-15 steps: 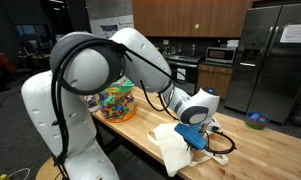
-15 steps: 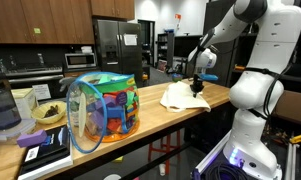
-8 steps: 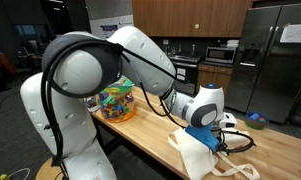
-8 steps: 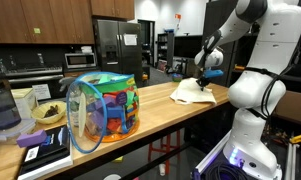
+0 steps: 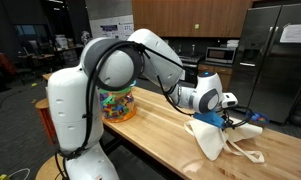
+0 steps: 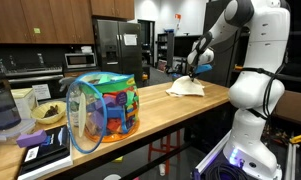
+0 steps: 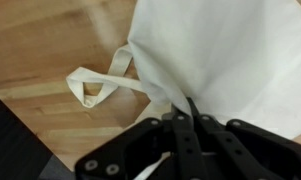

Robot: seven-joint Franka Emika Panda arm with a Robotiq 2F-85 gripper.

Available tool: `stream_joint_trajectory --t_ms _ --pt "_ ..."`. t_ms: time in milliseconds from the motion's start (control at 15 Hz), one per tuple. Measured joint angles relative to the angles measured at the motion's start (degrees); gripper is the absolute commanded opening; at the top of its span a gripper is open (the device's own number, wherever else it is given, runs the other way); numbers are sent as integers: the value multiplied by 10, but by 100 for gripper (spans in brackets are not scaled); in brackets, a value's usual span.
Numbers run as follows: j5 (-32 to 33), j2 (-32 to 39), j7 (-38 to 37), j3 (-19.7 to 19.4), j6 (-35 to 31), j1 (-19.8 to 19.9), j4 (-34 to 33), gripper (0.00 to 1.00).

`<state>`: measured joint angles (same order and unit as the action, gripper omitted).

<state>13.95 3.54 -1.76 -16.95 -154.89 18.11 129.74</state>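
Kitchen cabinets (image 5: pixel 190 18) and a steel fridge (image 5: pixel 275 60) are seen behind a long wooden counter (image 5: pixel 158 133). A white cloth bag (image 5: pixel 212 143) is pinched by one edge in the fully closed gripper (image 5: pixel 227 122), with the rest trailing on the wood. Compared with a second ago, the bag is drawn farther along the counter, away from the colourful toy tub (image 5: pixel 117 102), so the grip is judged firm. One strap (image 7: pixel 95 88) is seen looped loose in the wrist view.
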Motion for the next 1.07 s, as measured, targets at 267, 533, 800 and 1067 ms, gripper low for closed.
stream_joint_trajectory --t_ms 267,533,800,1067 --pt "-5 57 -4 19 -23 -35 -72 1" --pt "-8 93 -4 42 -49 -64 -123 1" --pt "-10 110 2 69 -74 -88 -152 1" --pt "-28 117 23 105 -90 -108 -162 1"
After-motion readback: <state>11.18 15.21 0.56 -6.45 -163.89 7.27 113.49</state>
